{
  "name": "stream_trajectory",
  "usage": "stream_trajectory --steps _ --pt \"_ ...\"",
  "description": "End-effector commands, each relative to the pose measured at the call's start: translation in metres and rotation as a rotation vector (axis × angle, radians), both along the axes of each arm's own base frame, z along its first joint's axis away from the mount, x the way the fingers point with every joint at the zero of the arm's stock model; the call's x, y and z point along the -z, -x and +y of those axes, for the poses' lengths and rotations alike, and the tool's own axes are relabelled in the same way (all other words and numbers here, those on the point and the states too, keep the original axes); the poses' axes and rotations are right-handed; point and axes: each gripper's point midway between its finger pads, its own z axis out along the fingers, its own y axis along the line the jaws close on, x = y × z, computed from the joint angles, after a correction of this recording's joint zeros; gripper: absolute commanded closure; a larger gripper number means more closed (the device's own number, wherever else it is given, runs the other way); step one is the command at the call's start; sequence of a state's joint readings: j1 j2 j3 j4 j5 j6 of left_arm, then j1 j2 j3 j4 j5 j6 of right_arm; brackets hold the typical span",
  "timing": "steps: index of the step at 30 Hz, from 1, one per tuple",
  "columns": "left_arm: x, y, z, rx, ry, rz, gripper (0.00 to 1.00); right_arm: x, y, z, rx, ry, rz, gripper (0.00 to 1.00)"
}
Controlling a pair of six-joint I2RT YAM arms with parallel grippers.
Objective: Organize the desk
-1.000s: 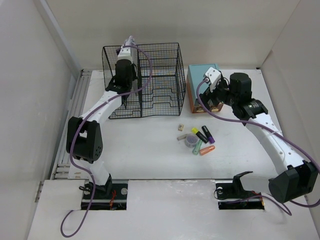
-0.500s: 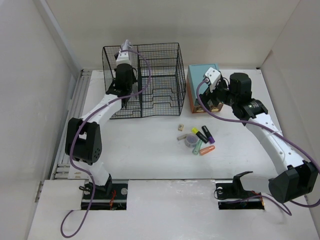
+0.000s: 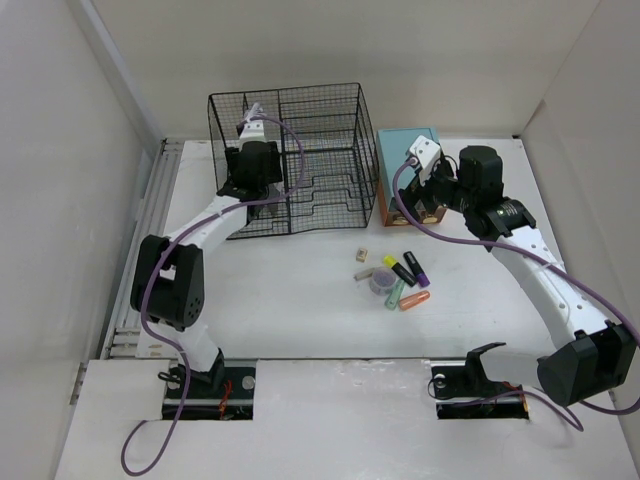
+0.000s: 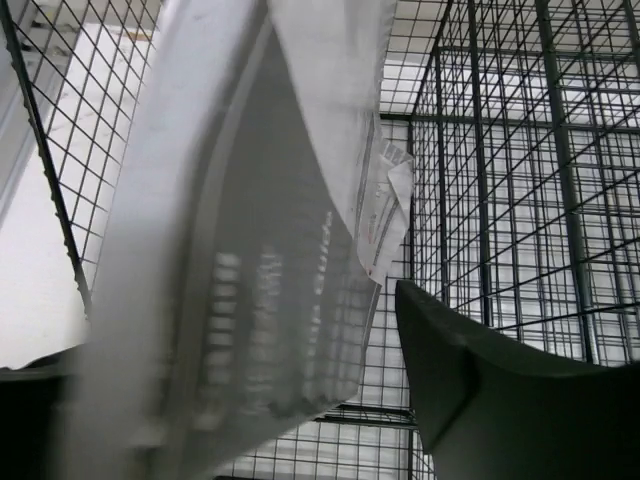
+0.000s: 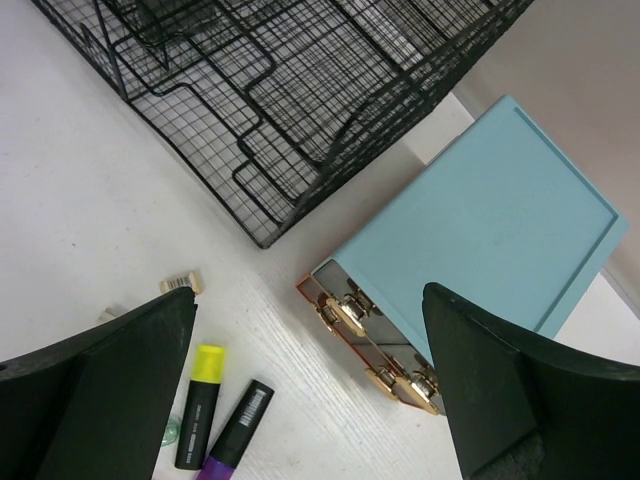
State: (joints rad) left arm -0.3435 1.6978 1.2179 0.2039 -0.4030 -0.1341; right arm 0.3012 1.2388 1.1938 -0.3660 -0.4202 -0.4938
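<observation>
A white surface [image 3: 290, 310] fills the middle of the overhead view, with pale walls [image 3: 60, 180] around it and a grey rail [image 3: 150, 225] along its left edge. Two arms rise from its near edge.

At the back left stands a black wire organizer [image 3: 320, 160]. The left arm reaches into the organizer's left side. In its wrist view the left tool [image 4: 220, 340] has its fingers apart. A white paper packet [image 4: 250, 220] with a printed label hangs between them, blurred, inside the mesh. The dark finger [image 4: 480, 400] on the right sits just beside the packet's edge with a thin gap showing. The other finger is mostly hidden behind the packet, so I cannot tell whether it touches.

Right of the organizer, just beside it, sits a teal box [image 3: 405, 150] with gold drawer pulls [image 5: 345, 312] on its front. The right tool [image 5: 308, 300] hovers above the box's front corner, fingers spread wide and holding nothing.

In front of the box, near the surface's middle, lies a small cluster: a yellow-capped highlighter [image 3: 398, 267], a purple one [image 3: 417, 270], a green one [image 3: 395, 293] and an orange one [image 3: 413, 300], with a round greyish item [image 3: 381, 282] among them. A small tan block [image 3: 363, 253] lies just behind the cluster.
</observation>
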Motion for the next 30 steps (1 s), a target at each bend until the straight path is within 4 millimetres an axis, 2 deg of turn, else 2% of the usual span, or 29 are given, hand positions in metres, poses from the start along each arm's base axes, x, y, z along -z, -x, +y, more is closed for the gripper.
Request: stream_trajectory --steps 1,2,3,5,6,9,12,16,17,18,19,20,21,22,23,24,25,28,30 --pt "-0.019 0.002 -0.008 0.009 0.036 -0.047 0.34 -0.008 0.001 0.001 -0.018 -0.014 -0.032 0.00" --pt "-0.030 0.002 -0.005 -0.007 0.037 -0.069 0.30 -0.008 0.001 0.001 -0.018 -0.014 -0.032 0.00" --pt "-0.030 0.002 -0.005 -0.008 0.037 -0.069 0.25 -0.008 0.001 0.001 -0.018 -0.014 -0.032 0.00" --pt "-0.043 0.001 -0.004 -0.017 0.043 -0.097 0.24 -0.003 0.001 0.001 -0.018 -0.009 -0.015 0.00" --pt "-0.056 0.001 -0.003 -0.015 0.045 -0.121 0.22 -0.003 0.001 0.001 -0.018 -0.009 -0.014 0.00" --pt "-0.089 0.001 -0.001 -0.020 0.053 -0.181 0.22 -0.008 0.001 0.003 -0.030 -0.008 -0.028 0.00" --pt "-0.109 0.000 0.005 -0.035 0.050 -0.212 0.22 -0.008 0.001 0.003 -0.030 -0.008 -0.028 0.00" --pt "-0.153 0.012 0.016 -0.072 0.053 -0.273 0.22 -0.008 0.002 0.004 -0.039 -0.012 -0.027 0.00" --pt "-0.157 0.016 0.021 -0.093 0.059 -0.278 0.24 -0.003 0.001 0.004 -0.039 -0.007 -0.010 0.00" --pt "-0.167 0.020 0.022 -0.096 0.075 -0.294 0.28 -0.003 0.001 0.004 -0.039 -0.007 -0.010 0.00" --pt "-0.172 0.025 0.025 -0.112 0.088 -0.298 0.36 -0.003 0.001 0.004 -0.039 -0.007 -0.010 0.00" --pt "-0.191 0.038 0.029 -0.116 0.117 -0.326 0.54 -0.002 0.000 0.003 -0.030 -0.003 -0.011 0.00" --pt "-0.201 0.045 0.028 -0.100 0.147 -0.340 0.97 -0.004 -0.004 -0.002 0.008 -0.001 -0.019 0.00" --pt "-0.205 0.053 0.025 -0.090 0.202 -0.348 1.00 -0.009 -0.011 -0.006 0.048 -0.009 -0.039 0.08" --pt "-0.216 0.071 0.026 -0.064 0.242 -0.369 1.00 -0.011 -0.015 -0.010 0.101 -0.029 -0.033 0.29" --pt "-0.219 0.080 0.014 0.013 0.285 -0.371 1.00 -0.013 -0.025 -0.027 0.205 -0.023 -0.041 0.60" --pt "-0.220 0.091 0.007 0.060 0.320 -0.373 1.00 -0.022 -0.033 -0.041 0.279 -0.046 -0.061 1.00" --pt "-0.211 0.132 -0.025 0.269 0.442 -0.338 1.00 -0.018 -0.042 -0.070 0.375 -0.108 -0.012 1.00" --pt "-0.199 0.159 -0.038 0.365 0.486 -0.330 0.96 0.003 -0.040 -0.074 0.358 -0.122 0.084 1.00"
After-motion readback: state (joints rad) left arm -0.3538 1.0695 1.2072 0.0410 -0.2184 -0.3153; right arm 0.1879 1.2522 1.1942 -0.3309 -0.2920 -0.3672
